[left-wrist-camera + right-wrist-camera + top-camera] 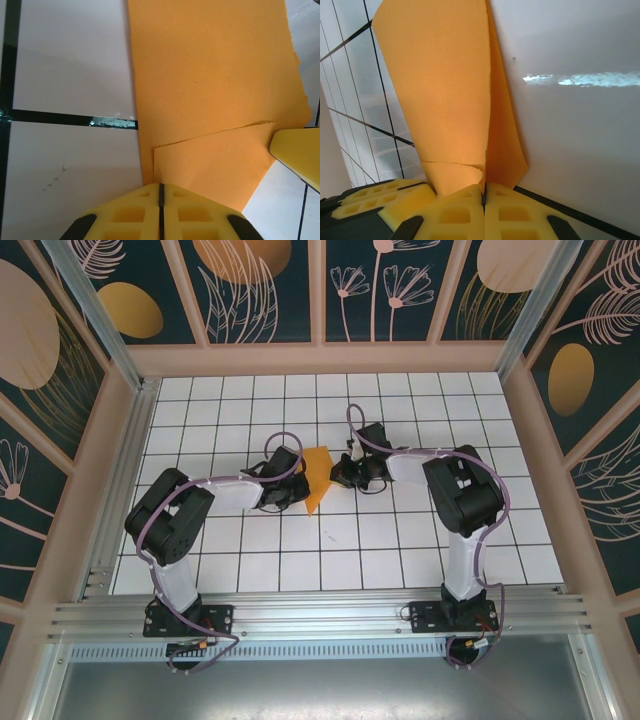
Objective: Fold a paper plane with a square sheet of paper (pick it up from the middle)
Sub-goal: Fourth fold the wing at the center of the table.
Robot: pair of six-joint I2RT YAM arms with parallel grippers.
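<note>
The orange sheet of paper [318,480] is folded into a narrow layered shape standing up from the white tiles between my two grippers. My left gripper [300,483] holds its left side. In the left wrist view the jaws [161,187] are shut on the paper's [215,85] lower edge, where one flap overlaps another. My right gripper [338,475] holds the opposite side. Its jaws [484,189] are shut on the paper [445,90] at a crease, with layers rising on both sides. One right finger [297,150] shows at the paper's far corner.
The white tiled table [400,540] with black grid lines stretches all round the paper. Beige frame walls [320,358] close the back and sides. An aluminium rail [320,612] carries both arm bases at the near edge. The left gripper's fingers [370,197] sit close beside the right jaws.
</note>
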